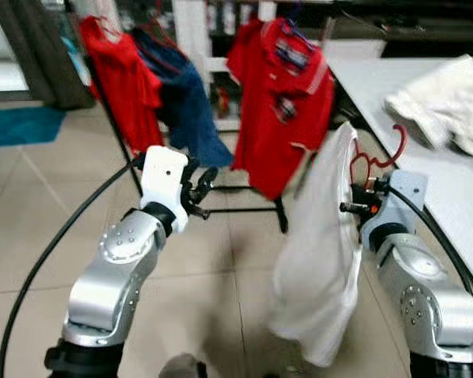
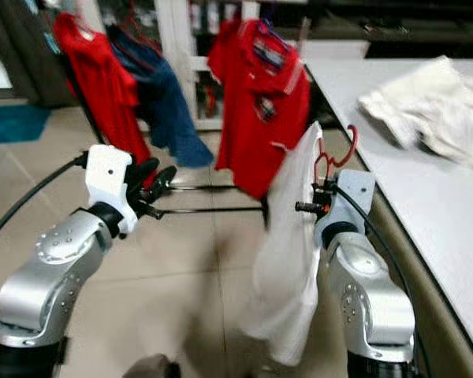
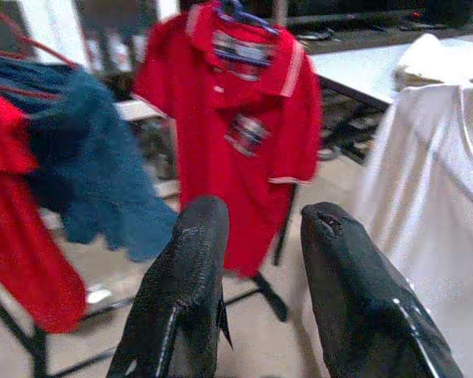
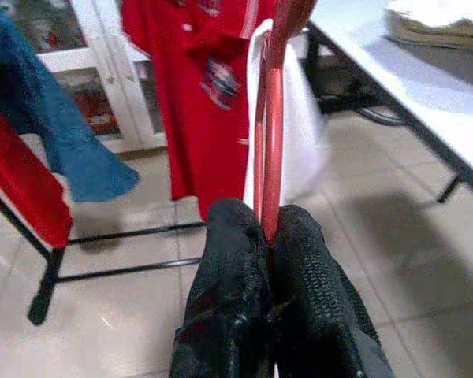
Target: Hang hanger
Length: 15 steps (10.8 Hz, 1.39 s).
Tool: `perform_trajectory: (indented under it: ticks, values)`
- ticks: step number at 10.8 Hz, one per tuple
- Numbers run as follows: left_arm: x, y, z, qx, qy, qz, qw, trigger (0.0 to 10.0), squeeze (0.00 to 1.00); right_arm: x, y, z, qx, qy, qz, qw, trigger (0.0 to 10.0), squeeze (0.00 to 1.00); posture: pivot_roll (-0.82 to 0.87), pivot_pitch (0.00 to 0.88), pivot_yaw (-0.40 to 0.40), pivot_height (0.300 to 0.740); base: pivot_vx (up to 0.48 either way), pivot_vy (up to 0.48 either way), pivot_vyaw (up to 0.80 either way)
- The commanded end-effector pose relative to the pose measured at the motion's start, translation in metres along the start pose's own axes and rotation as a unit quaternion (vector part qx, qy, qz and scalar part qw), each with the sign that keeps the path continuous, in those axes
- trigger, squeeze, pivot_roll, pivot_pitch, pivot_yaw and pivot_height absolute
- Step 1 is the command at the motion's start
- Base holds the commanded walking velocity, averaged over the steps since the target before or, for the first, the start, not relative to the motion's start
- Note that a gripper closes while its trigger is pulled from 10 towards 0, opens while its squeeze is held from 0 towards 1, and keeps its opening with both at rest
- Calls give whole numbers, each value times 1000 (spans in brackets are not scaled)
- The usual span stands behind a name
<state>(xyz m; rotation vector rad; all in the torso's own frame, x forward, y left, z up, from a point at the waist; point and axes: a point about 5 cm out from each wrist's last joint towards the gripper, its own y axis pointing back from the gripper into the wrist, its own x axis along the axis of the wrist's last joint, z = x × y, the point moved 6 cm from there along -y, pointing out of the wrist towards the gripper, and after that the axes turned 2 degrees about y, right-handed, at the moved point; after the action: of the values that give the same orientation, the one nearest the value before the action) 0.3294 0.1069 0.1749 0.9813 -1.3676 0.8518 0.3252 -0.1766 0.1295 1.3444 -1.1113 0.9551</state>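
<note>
Right wrist view shows right gripper (image 4: pixel 270 236) jaws pinching the red hanger (image 4: pixel 273 118); left gripper (image 3: pixel 260 260) jaws spread.

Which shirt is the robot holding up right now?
The white shirt, on a red hanger pinched in the right gripper. The red polo shirt and other clothes hang on the rack instead.
</note>
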Motion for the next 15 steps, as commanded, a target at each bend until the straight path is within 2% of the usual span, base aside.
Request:
perform_trajectory:
  ticks: [1, 15]
  values:
    - [0, 1, -2, 2, -1, -1, 1000, 10000, 0, 11, 1, -7, 16, -4, 16, 1000, 10000, 0, 91, 116, -37, 740, 345, 0, 0]
    - [0, -1, 1, -4, -1, 0, 1000, 10000, 0, 6, 0, -7, 11, -10, 8, 1000, 10000, 0, 87, 96, -31, 740, 342, 0, 0]
